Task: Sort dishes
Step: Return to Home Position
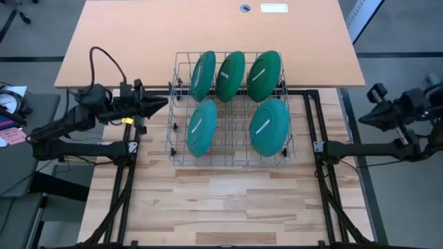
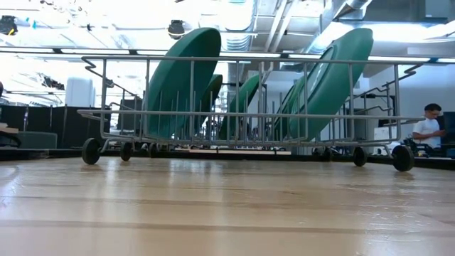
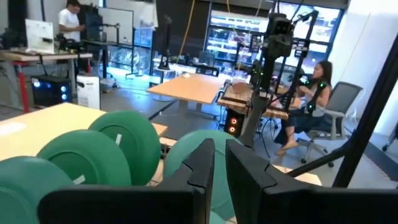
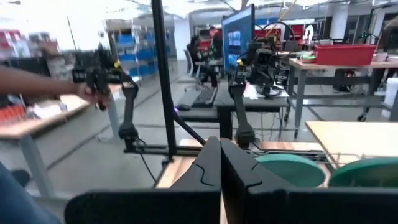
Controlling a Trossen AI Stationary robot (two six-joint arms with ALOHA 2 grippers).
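A wire rack (image 1: 228, 163) stands in the middle of the table. Three dark green plates (image 1: 230, 75) stand on edge in its far row, and two teal plates (image 1: 201, 127) (image 1: 269, 126) in its near row, all leaning between the wires. The low view shows them upright in the rack (image 2: 249, 117). My left gripper (image 1: 165, 104) (image 3: 219, 149) hovers level just left of the middle of the rack's left side, pointing at it. Its fingers are shut to a thin slit, with nothing between them. My right gripper (image 1: 361, 116) (image 4: 220, 144) is shut and hangs beyond the table's right edge.
A light brown desk (image 1: 208, 28) adjoins the far side, right behind the rack. Black frame rails (image 1: 315, 124) run along both sides of the table. Bare wood (image 1: 228, 200) lies between the rack and the near edge. People sit and stand in the room beyond.
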